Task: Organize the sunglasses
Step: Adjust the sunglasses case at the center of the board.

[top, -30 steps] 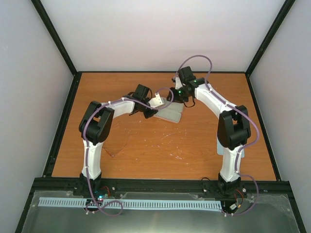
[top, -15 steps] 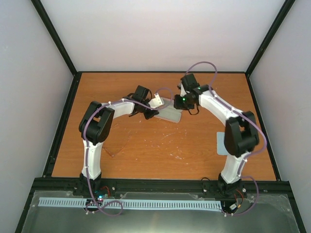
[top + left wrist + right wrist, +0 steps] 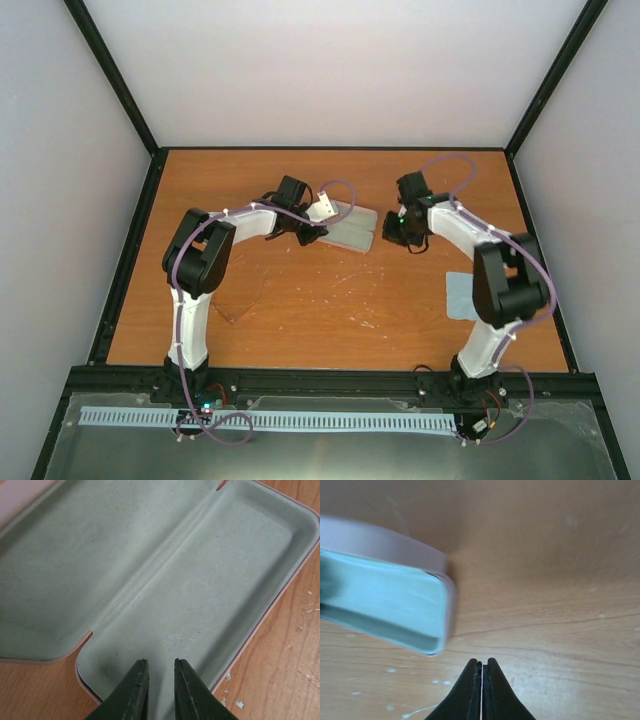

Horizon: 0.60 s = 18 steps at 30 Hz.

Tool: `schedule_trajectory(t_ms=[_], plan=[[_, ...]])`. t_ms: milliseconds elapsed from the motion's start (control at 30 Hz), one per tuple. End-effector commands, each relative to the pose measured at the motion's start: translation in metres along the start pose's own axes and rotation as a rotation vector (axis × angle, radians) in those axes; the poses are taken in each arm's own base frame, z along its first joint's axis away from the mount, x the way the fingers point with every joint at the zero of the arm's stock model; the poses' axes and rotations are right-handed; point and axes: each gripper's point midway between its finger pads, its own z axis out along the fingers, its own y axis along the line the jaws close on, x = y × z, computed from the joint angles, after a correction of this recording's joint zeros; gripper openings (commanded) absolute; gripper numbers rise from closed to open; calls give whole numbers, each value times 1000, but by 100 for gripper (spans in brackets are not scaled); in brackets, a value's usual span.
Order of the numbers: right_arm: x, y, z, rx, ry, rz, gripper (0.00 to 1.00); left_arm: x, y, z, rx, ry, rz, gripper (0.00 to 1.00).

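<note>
My left claw (image 3: 157,664) has its fingers drawn almost together, with only a narrow slit between them and nothing caught in it. The tips sit over the near end of the open case (image 3: 200,590), just above its grey-green lining. I read that as a steadying pose that keeps the case from sliding and leaves both halves lying flat and open to receive something. My right claw (image 3: 481,664) is closed tight and empty. It hangs over bare wood just to the right of the case's right end and is not touching it, so it looks free for the next job. The sunglasses (image 3: 240,302) are not in the case yet. They lie on the table (image 3: 330,290) toward the near left, well apart from the case and close beside my left arm's upright link, and their amber lenses are hard to pick out against the wood. A light blue cloth (image 3: 457,296) lies at the near right, partly hidden behind my right arm. I judge that fetching the glasses comes next.
</note>
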Motion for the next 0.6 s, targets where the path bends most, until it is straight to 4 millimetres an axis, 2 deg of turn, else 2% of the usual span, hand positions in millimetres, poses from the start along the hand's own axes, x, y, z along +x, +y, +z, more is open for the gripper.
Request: schedule_trajectory(t_ms=[0,200,400,567], plan=[[22,0,33,-7,156,-1,3,-20,11,-7,-16,-45,-1,18],[27,6,60,-46,238,0,3,-22,14,-5,-14,-37,-25,17],[23,16,72,-93,244,10,3,-22,12,-5,-5,-39,-37,17],[16,15,82,-70,248,-6,3,-19,9,-4,4,-40,-39,17]])
